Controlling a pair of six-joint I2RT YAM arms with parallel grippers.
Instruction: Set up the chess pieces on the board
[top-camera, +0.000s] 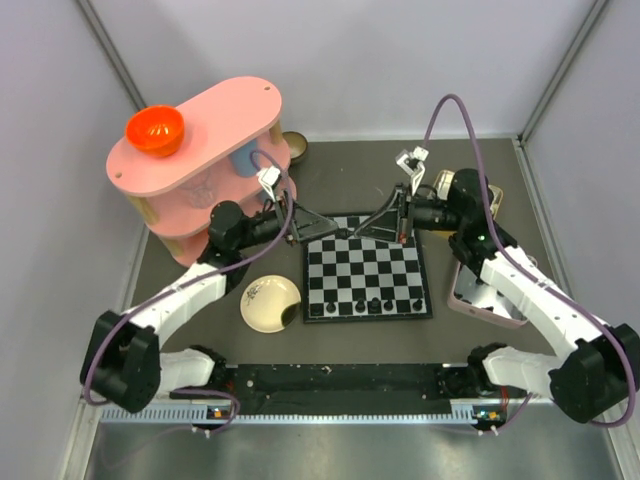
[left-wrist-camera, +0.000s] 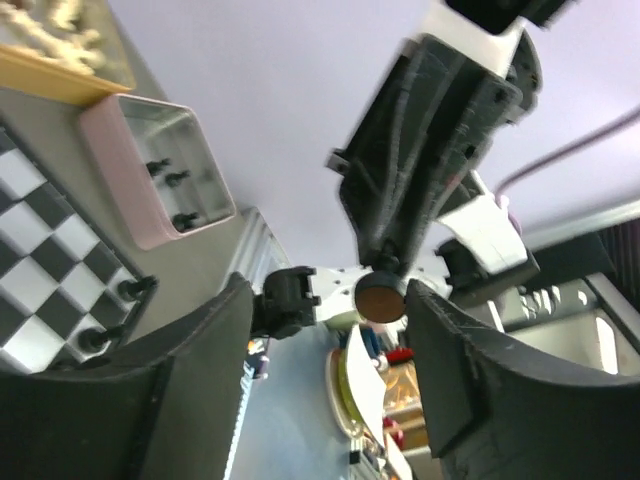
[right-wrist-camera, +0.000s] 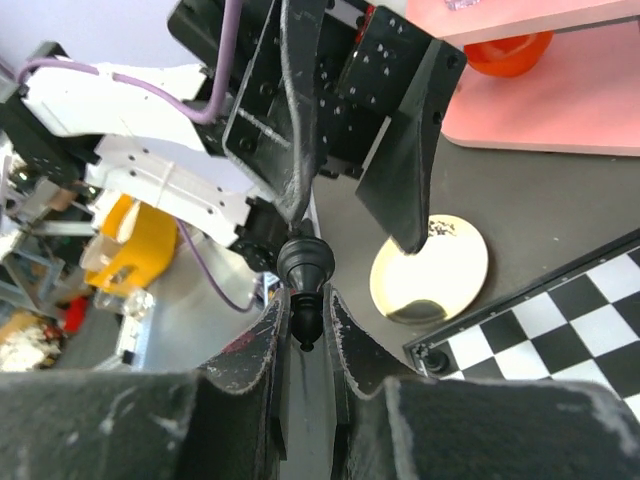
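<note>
Board (top-camera: 366, 268) position: we find it flat near the middle of the table (top-camera: 350, 170), a little toward the right edge. Several black chess pieces (top-camera: 373, 302) stand in its row nearest the table's near edge.

Both arms reach inward and meet tip to tip above the far edge of the board.

The right end effector (right-wrist-camera: 306, 312) has its fingers pressed together on a single black chess piece (right-wrist-camera: 303, 262). The piece's round base points at the opposite arm.

The left end effector (left-wrist-camera: 328, 300) has its fingers spread wide apart and grips nothing. The base of the held piece sits at the mouth of this gap, close to one finger. We cannot tell whether it touches that finger.

A pink tray (left-wrist-camera: 110, 170) lies just beside the board toward the right edge of the table. It contains three more black chessmen (left-wrist-camera: 176, 178).

A cream plate (top-camera: 262, 300) lies just beside the near left corner of the board.

A pink shelf (top-camera: 210, 150) occupies the far left corner of the table, with an orange bowl (top-camera: 154, 130) on top.
</note>
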